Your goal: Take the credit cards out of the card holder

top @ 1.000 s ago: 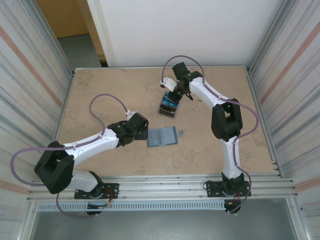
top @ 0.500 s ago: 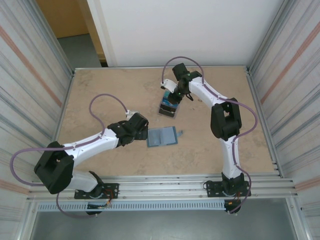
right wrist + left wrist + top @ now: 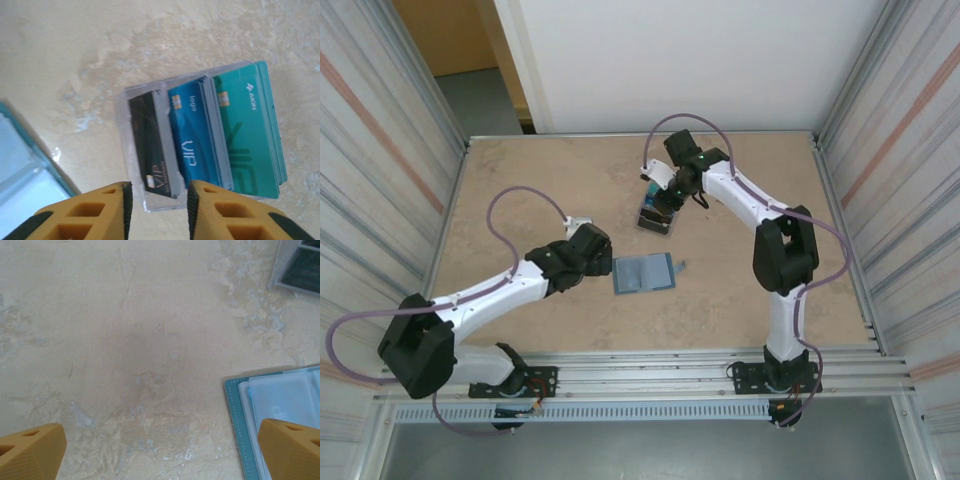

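The card holder lies open and flat on the table, its pale slots facing up; its teal edge also shows in the left wrist view and the right wrist view. Credit cards stand in a small clear tray: a black stack, a blue stack and a teal stack. My right gripper hovers over the near end of the tray, open, with nothing between its fingers. My left gripper is open over bare table just left of the card holder.
Metal-sided walls close in the table on the left and right, and a rail runs along the near edge. The tray's corner shows at the top right of the left wrist view.
The right gripper's jaws have gone from shut to open above the tray. The left arm has risen a little beside the card holder.
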You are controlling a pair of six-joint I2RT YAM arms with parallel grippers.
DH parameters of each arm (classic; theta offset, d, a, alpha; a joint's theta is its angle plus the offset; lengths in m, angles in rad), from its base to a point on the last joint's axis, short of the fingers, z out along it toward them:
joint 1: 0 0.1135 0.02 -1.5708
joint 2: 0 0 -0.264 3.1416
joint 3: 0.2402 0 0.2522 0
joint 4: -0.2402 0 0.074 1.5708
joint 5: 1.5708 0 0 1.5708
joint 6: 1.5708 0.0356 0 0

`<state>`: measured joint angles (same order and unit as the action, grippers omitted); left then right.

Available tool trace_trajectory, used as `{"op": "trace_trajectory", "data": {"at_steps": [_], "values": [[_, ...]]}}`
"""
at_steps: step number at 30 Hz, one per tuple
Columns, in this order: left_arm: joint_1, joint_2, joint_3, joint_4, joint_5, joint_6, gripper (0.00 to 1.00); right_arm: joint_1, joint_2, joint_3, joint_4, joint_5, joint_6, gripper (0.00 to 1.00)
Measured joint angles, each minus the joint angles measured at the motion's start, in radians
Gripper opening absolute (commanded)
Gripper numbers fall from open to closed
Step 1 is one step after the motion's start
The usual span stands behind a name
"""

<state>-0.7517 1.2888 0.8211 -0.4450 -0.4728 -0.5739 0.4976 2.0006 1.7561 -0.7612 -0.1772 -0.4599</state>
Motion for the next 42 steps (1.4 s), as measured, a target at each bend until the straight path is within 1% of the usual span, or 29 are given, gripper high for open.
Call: {"op": "trace_trajectory", "data": {"at_steps": [4,9,11,12,13,14,20,23,26,31,35,40,42], "values": [[0.005,-0.051,-0.03,0.004,-0.018,-0.015,0.99,0.049,-0.087,-0.085,0.04,0.044,0.064,0.46],[0.024,-0.132,-0.081,0.012,-0.028,-0.026,0.99,0.143,-0.213,-0.252,0.119,0.129,0.161,0.5],[0.032,-0.158,-0.089,0.013,-0.031,-0.029,0.99,0.185,-0.277,-0.321,0.145,0.15,0.208,0.55],[0.034,-0.168,-0.091,0.014,-0.033,-0.029,0.99,0.199,-0.305,-0.348,0.158,0.155,0.23,0.63],[0.039,-0.181,-0.093,0.014,-0.036,-0.029,0.99,0.211,-0.341,-0.379,0.177,0.158,0.26,0.93],[0.04,-0.192,-0.097,0.014,-0.039,-0.029,0.99,0.219,-0.381,-0.412,0.197,0.16,0.286,0.99],[0.043,-0.256,-0.127,0.014,-0.046,-0.029,0.99,0.257,-0.631,-0.583,0.305,0.177,0.397,0.99],[0.044,-0.288,-0.143,0.01,-0.046,-0.03,0.99,0.278,-0.726,-0.635,0.34,0.175,0.444,0.99],[0.044,-0.315,-0.151,0.002,-0.047,-0.03,0.99,0.283,-0.776,-0.648,0.35,0.169,0.502,0.99],[0.044,-0.347,-0.165,-0.002,-0.053,-0.037,0.99,0.29,-0.74,-0.571,0.298,0.196,0.556,0.99],[0.044,-0.364,-0.179,-0.002,-0.054,-0.045,0.99,0.328,-0.705,-0.568,0.298,0.206,0.562,0.99],[0.044,-0.396,-0.183,-0.023,-0.07,-0.055,0.99,0.385,-0.603,-0.564,0.298,0.206,0.584,0.99],[0.046,-0.412,-0.183,-0.035,-0.08,-0.056,0.99,0.401,-0.552,-0.558,0.296,0.203,0.587,0.93]]}}
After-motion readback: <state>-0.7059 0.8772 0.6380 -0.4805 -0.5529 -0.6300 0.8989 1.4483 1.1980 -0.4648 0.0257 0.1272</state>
